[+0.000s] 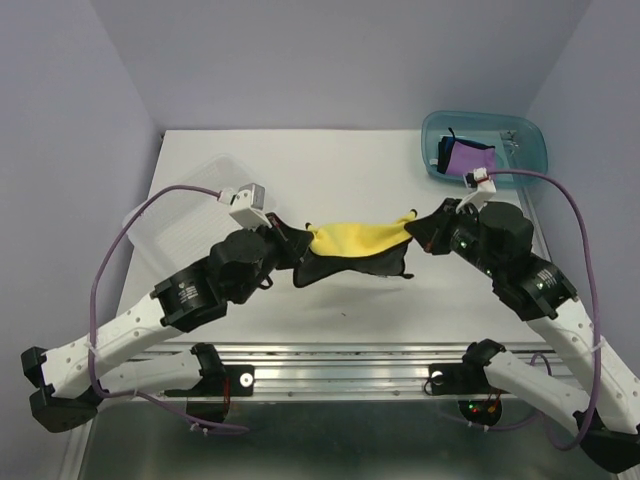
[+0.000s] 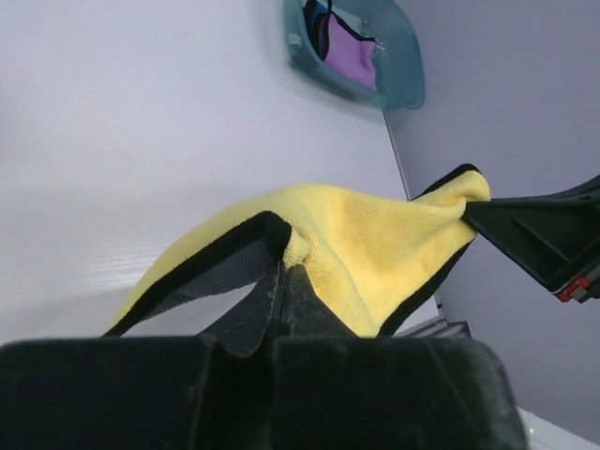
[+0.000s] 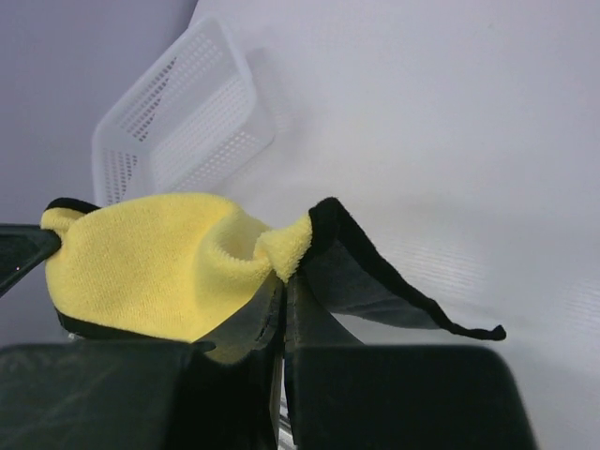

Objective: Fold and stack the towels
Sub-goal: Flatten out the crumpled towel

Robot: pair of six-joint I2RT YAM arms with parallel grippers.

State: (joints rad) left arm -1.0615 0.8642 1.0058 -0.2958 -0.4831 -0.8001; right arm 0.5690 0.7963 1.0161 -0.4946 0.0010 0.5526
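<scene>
Top external: yellow towel (image 1: 355, 238) between pincers.

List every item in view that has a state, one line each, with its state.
yellow towel: lifted off the table, stretched and sagging between both arms.
left pincer: shut on one corner of the yellow towel.
right pincer: shut on the opposite corner.
purple-faced towel: folded, lying in the tray.
teal tray: on the table's far right corner.
clear basket: on the table at left; contents not visible.

Lab test cell: bare lavender walls (image 1: 80, 120), white table (image 1: 340, 160)
</scene>
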